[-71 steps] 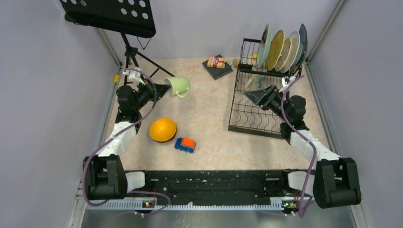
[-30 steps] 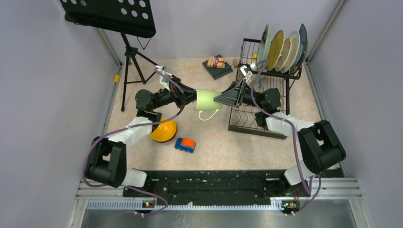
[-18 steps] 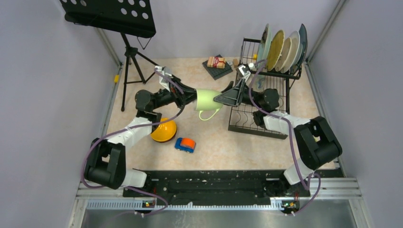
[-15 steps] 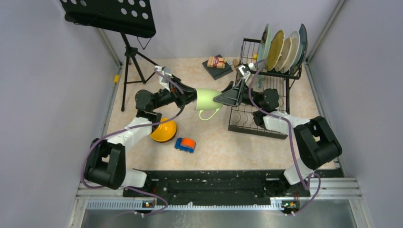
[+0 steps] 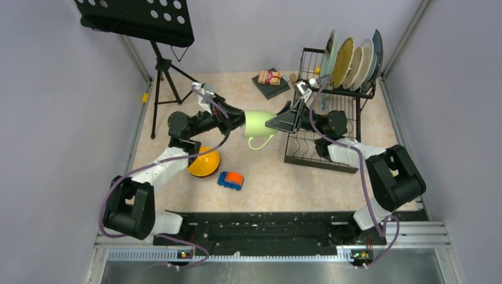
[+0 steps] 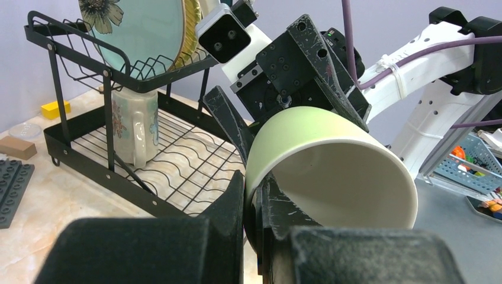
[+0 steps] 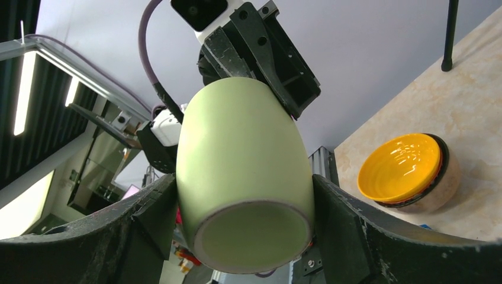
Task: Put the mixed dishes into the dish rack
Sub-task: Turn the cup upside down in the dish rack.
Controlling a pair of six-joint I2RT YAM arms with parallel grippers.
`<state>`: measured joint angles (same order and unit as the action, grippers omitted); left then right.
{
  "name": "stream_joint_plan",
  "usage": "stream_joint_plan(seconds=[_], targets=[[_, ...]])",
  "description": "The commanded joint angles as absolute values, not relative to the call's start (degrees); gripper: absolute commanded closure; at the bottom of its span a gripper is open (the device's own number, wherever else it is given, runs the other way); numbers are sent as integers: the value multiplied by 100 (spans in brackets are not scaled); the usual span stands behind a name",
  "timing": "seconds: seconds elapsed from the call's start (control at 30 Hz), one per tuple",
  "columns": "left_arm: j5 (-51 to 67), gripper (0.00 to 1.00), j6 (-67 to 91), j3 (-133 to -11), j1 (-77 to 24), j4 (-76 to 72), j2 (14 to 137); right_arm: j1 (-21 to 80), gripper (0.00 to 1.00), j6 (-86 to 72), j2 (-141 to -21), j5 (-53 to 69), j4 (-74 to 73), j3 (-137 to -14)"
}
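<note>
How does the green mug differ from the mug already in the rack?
The pale green mug is plain and lies sideways, held aloft. The beige mug is flower-patterned and stands on the dish rack base, untouched. Both have handles.

The mug [image 7: 243, 148] is pale green, the bowl [image 7: 402, 168] orange-yellow — dark-rimmed — the plate [image 6: 142, 35] mint with a flower.

pale green mug [image 5: 256, 123] sideways midair; plates [image 5: 346, 59] racked upright
</note>
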<state>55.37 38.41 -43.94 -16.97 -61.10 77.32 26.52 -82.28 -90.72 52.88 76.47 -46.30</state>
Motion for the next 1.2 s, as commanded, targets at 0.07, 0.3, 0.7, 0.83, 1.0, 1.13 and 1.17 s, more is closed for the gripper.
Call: stream_joint_plan(seconds=[0.07, 0.3, 0.7, 0.83, 1.0, 1.13, 1.17], targets=[[5060, 85, 3271, -4644, -1705, -5559, 7421, 2786, 73, -8094, -8953, 5369, 7965, -4972], [4809, 58, 2639, -4671, -1739, -4572, 7246, 2786, 98, -6759, -8411, 5063, 6110, -4948], [4274, 40, 2110, -4801, -1748, -3612, 7226, 2786, 100, -5209, -7795, 4315, 3905, -5040], [4189, 38, 1983, -4829, -1749, -3436, 7259, 2786, 100, -4858, -7652, 4157, 3352, -5105], [4151, 38, 1959, -4839, -1758, -3350, 7316, 2786, 100, -4729, -7562, 4023, 3137, -5101], [4078, 37, 1823, -4808, -1765, -3155, 7304, 2781, 100, -4544, -7458, 3741, 2805, -5126], [4070, 37, 1771, -4800, -1766, -3103, 7299, 2786, 100, -4484, -7433, 3693, 2694, -5157]])
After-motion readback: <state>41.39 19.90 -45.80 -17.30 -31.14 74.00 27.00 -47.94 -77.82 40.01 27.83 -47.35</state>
